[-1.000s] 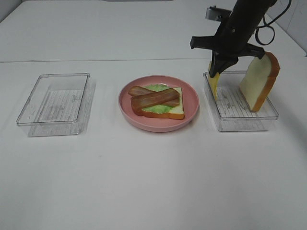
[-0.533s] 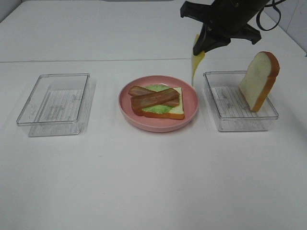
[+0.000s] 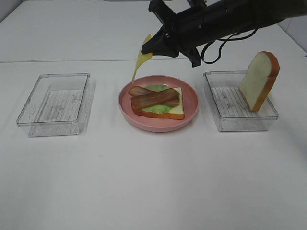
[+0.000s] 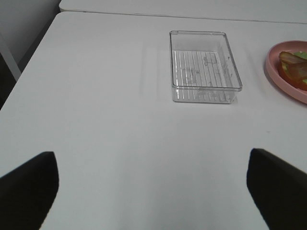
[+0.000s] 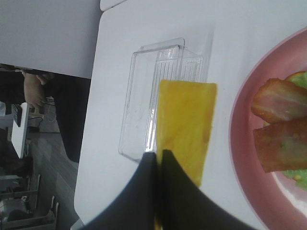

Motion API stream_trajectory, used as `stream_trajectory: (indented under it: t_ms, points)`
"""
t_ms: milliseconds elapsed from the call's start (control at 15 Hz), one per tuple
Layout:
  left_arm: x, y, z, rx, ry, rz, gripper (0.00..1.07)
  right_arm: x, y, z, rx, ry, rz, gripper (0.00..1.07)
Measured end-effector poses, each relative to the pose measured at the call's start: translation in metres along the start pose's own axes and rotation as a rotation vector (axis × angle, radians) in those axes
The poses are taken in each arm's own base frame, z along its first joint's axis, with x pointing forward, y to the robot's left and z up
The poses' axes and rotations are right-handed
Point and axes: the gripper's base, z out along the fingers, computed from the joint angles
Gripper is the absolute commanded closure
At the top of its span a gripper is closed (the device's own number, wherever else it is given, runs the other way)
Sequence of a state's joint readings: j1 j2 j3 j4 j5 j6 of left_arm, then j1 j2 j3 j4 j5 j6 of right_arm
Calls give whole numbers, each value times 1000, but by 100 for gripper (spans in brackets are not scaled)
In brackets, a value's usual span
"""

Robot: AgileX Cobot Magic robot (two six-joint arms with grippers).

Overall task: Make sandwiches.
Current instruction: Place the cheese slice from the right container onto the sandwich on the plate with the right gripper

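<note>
R gripper (image 3: 149,44) is clamped tight on the top edge of the yellow cheese slice (image 3: 140,61), fingers meeting w/ only the slice between them. The slice hangs down from the tips in mid-air, above the back-left rim of the pink plate (image 3: 158,126), not touching it. On the plate: bread slice (image 3: 175,114) w/ lettuce (image 3: 160,109) and two crossed bacon strips (image 3: 154,98) on top. A second bread slice (image 3: 259,81) leans upright in the right tray (image 3: 240,125). L gripper (image 4: 153,191) sits high over the table (image 4: 96,120), fingers wide apart, holding nothing, w/ the left tray (image 4: 205,64) ahead.
</note>
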State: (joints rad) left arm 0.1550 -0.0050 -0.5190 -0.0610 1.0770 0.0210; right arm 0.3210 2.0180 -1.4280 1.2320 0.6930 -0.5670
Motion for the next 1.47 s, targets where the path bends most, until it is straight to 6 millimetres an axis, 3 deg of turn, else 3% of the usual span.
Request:
stream_trajectory:
  t_ms: [133,200,400,1000,1467]
  points:
    - [0,0,0,0,0,0,7,2,-11,19,-1,14,30,107]
    - [0,0,0,0,0,0,7,4,-21,38,1,36,40,107]
    - [0,0,0,0,0,0,7,3,-31,49,19,46,43,107]
    - [0,0,0,0,0,0,7,7,-55,46,267,98,-106,107]
    - [0,0,0,0,0,0,7,7,-64,43,376,106,-129,107]
